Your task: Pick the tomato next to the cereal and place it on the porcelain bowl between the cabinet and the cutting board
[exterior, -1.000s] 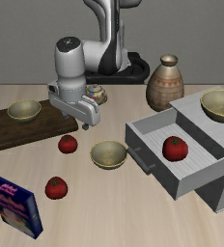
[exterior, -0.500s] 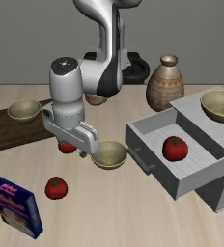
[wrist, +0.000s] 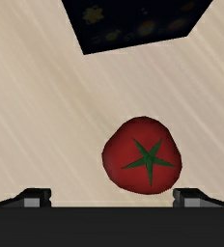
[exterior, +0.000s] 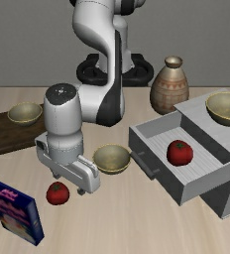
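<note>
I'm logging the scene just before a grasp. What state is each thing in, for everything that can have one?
Drawer: open, pulled out of the cabinet.
Drawer tomato: lying inside the drawer.
Loose tomato: on the table beside the cereal box, not gripped.
Claw: open, above the loose tomato.
Middle bowl: upright, empty.
Jug: upright.

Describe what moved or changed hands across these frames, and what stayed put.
The arm carried the tool forward, from beside the cutting board to a spot over the tomato next to the cereal box. Its fingers stand open on either side, and nothing has been gripped or released. The tomato, the cereal box, the porcelain bowl and the drawer's tomato kept their places.
</note>
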### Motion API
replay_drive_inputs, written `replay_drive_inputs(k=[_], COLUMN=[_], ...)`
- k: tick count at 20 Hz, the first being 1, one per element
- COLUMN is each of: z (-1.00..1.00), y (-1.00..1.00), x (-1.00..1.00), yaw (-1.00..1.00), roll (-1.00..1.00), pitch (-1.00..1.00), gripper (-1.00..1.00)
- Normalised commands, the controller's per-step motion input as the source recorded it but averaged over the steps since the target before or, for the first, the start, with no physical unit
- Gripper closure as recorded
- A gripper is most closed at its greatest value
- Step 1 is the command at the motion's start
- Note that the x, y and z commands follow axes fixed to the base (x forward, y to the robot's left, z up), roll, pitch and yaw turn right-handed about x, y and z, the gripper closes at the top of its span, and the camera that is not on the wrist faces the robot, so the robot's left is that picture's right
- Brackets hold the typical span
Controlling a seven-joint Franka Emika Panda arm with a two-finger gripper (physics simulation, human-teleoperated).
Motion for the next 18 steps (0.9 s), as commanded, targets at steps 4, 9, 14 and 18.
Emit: replay_drive_inputs(k=[4, 9, 14, 18], z=[0.00, -0.60, -0.40, -0.75], y=[-0.50, 0.20, 0.00, 0.00], x=[0.00, 0.20, -0.20, -0.25], yaw=[0.00, 0.00, 0.00, 0.00], roll=[0.00, 0.00, 0.00, 0.00], pitch=[0.00, 0.00, 0.00, 0.00], gripper=[-1.00, -1.00, -1.00, -1.00])
